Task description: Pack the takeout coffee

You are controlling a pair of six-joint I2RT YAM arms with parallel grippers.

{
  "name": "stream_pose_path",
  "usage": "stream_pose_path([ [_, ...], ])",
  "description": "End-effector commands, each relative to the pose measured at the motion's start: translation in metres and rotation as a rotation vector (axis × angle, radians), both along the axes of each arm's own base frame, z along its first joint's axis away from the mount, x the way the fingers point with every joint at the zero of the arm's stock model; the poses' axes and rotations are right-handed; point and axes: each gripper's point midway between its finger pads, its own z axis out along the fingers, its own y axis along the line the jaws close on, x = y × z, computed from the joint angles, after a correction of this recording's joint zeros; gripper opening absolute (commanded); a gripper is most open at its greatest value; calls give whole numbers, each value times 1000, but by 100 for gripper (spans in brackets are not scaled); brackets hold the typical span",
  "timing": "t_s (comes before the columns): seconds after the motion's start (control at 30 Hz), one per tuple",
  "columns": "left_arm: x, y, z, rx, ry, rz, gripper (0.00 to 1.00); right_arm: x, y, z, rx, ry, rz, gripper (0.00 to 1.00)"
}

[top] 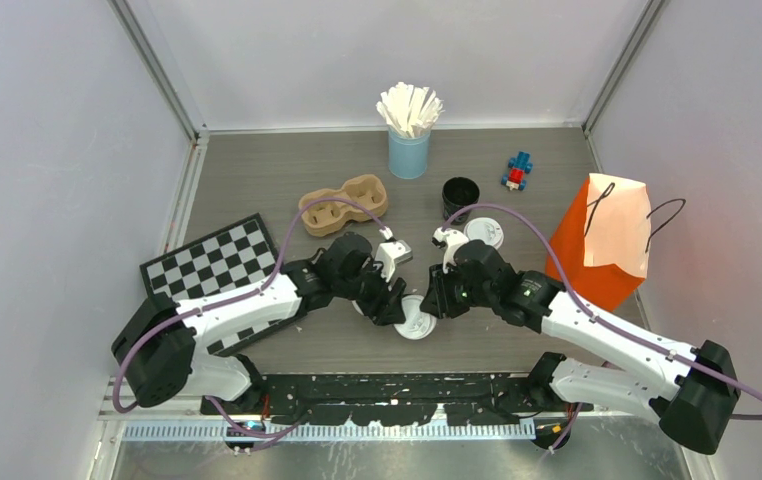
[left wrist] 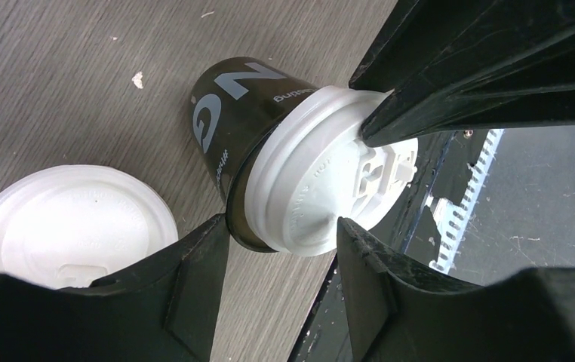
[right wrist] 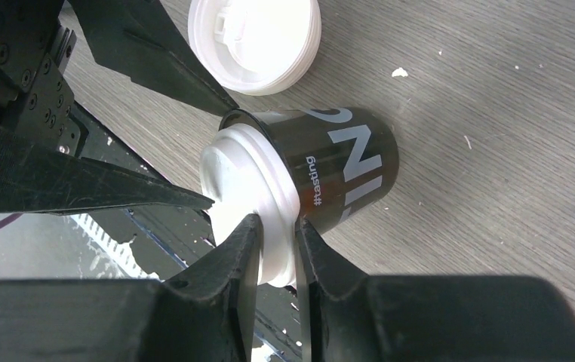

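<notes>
**A:** Right, nearest first. What sits between the arms?

**B:** A small black paper cup [left wrist: 220, 124] with a smooth wall, capped with a round white plastic sip lid [left wrist: 315, 185]. It stands tilted on the grey wood-grain table [left wrist: 58, 68], close to the near edge, with the lid leaning toward that edge.

**A:** Fingers?

**B:** The right gripper [right wrist: 275, 222] has its hard black fingers nearly closed, nipping the lid's raised rim. The left gripper [left wrist: 281, 226] is partly open, with its tips at the cup's lip and the lid's lower edge. Whether they press, I cannot tell.

**A:** Room around it?

**B:** Tight. A loose white plastic lid [left wrist: 66, 219] lies flat just beside the cup, and the table's edge shows just past the capped one. There are small white crumbs on the boards.

**A:** Farther out?

**B:**
- At left, a black-and-white checkerboard card [top: 219, 262].
- Beyond it, a brown moulded-pulp carrier [top: 342, 205].
- A second black paper cup [top: 460, 196], uncapped, with a flat white lid [top: 484, 232] just beside it.
- At right, well apart, an orange paper bag [top: 569, 258] with black cord handles, standing open.
- Near the back wall, a light-blue cup of white wooden stirrers [top: 409, 152] and a small blue-and-red toy [top: 518, 172].

**A:** And the held cup's print?

**B:** Large pale block letters, with "#tasting" running small along the wall.
</notes>
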Motion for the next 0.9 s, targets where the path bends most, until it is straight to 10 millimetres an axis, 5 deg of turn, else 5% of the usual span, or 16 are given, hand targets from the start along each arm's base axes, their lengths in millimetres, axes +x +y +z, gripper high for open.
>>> stream_pose_path([
  [0.0, 6, -10, 17, -34, -33, -19, 56, 7, 1, 9, 16, -32, -20, 26],
  [0.47, 2, -9, 27, -47, -29, -29, 57, 8, -7, 3, 16, -21, -61, 24],
  [0.87, 31, 9, 25, 21, -173, 100, 57, 5, -12, 19, 68, -49, -61, 21],
])
